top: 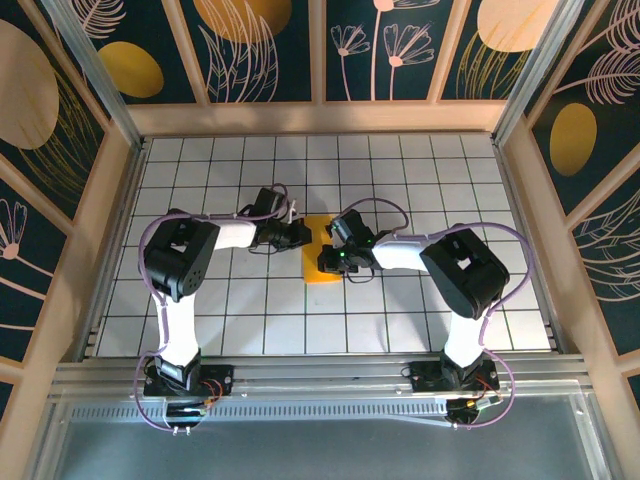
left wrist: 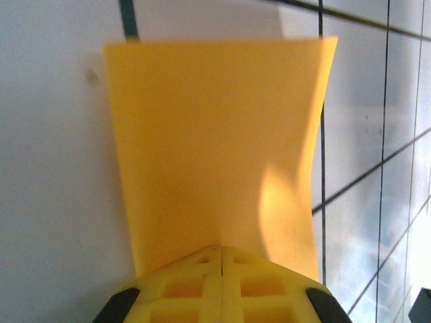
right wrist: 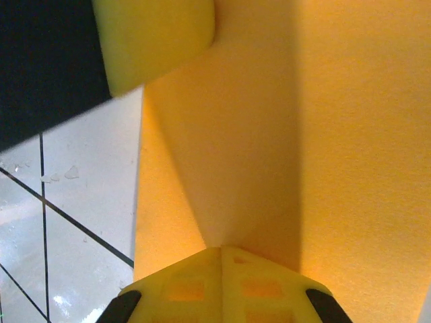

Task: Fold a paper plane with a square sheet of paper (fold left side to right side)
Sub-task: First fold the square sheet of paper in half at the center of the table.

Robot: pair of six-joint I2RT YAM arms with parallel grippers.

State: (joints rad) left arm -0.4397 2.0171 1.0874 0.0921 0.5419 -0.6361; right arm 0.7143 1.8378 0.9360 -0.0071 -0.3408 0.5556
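Orange paper sheet (top: 318, 270) lies folded to a narrow strip on the white grid table (top: 250, 310), between my 2 pincers. From L pincer (left wrist: 221, 259) the sheet (left wrist: 215, 134) spreads straight ahead; fingers pressed together, tips at its near edge. R pincer (right wrist: 221, 262) is also pressed together, tips on the sheet (right wrist: 337, 134), crease running ahead. Can't tell if either pinches it. In top view, L (top: 298, 236) and R (top: 332, 262) sit close, L just ahead-left of R.

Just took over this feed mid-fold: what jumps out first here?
The thin orange-yellow paper sheet stands out at the middle of the white gridded table, partly folded. Both arms converge on it: the left pincer and right pincer, each shut, tips right against the paper from opposite sides.
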